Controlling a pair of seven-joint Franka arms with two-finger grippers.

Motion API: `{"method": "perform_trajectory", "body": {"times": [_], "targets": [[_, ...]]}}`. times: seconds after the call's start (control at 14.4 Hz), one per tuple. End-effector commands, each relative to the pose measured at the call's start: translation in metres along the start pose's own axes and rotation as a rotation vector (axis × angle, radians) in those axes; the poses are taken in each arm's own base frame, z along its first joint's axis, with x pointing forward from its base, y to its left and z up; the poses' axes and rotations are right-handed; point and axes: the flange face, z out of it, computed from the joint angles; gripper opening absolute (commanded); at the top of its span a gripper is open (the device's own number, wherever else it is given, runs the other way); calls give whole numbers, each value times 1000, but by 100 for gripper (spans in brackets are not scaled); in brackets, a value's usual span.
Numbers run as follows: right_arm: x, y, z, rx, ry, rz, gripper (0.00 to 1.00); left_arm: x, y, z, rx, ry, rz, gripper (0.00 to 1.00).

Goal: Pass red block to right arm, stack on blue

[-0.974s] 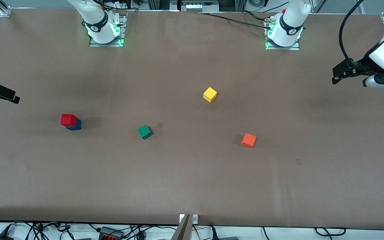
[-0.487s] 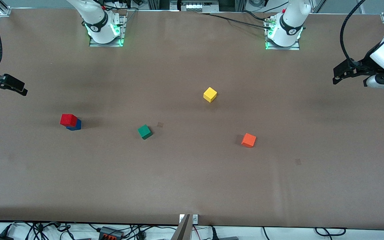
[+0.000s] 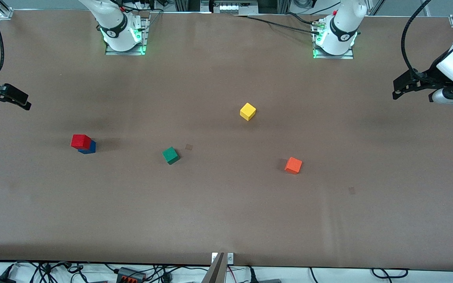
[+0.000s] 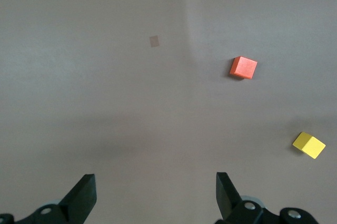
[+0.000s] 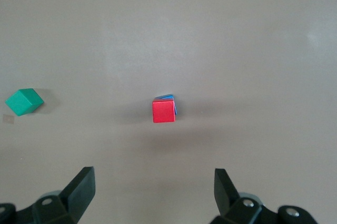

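1. Red block point(image 3: 80, 141) stacked on the blue point(image 3: 90, 147), toward the right arm's end of the table point(image 3: 226, 220); top cube shifted a little off the lower one, so only a sliver of blue shows in the right wrist view point(image 5: 169, 98).
2. Stack untouched by either gripper, with bare brown surface all round it.
3. Right gripper point(image 3: 23, 104) up in the air at the table's edge by the right arm's end, well apart from the stack; fingers point(image 5: 79, 187) spread wide, nothing between them.
4. Left gripper point(image 3: 396, 92) up over the table's margin at the left arm's end, waiting; fingers point(image 4: 83, 195) likewise spread and empty.
5. Green cube point(image 3: 170, 155) near the middle, nearer the camera than the yellow cube point(image 3: 247, 111); well apart from the stack.
6. Orange cube point(image 3: 293, 165) toward the left arm's end, nearer the camera than the yellow one; all three single cubes well apart from each other.
7. Two faint small square marks on the surface, one just beside the green cube point(image 3: 188, 147), one nearer the camera than the orange cube point(image 3: 351, 190); possibly tape or stains, hard to tell.
8. Wide band of open table along the camera-side edge; open room also between the arm bases and the cubes.
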Motion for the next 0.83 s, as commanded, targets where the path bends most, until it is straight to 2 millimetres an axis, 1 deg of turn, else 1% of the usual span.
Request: {"method": "perform_trajectory", "body": {"times": [0.0, 0.77], "targets": [[-4, -2, -12, -7, 5, -3, 100, 2, -2, -7, 2, -2, 2, 100], [-3, -3, -11, -4, -1, 7, 100, 2, -2, -7, 2, -2, -1, 100]]}}
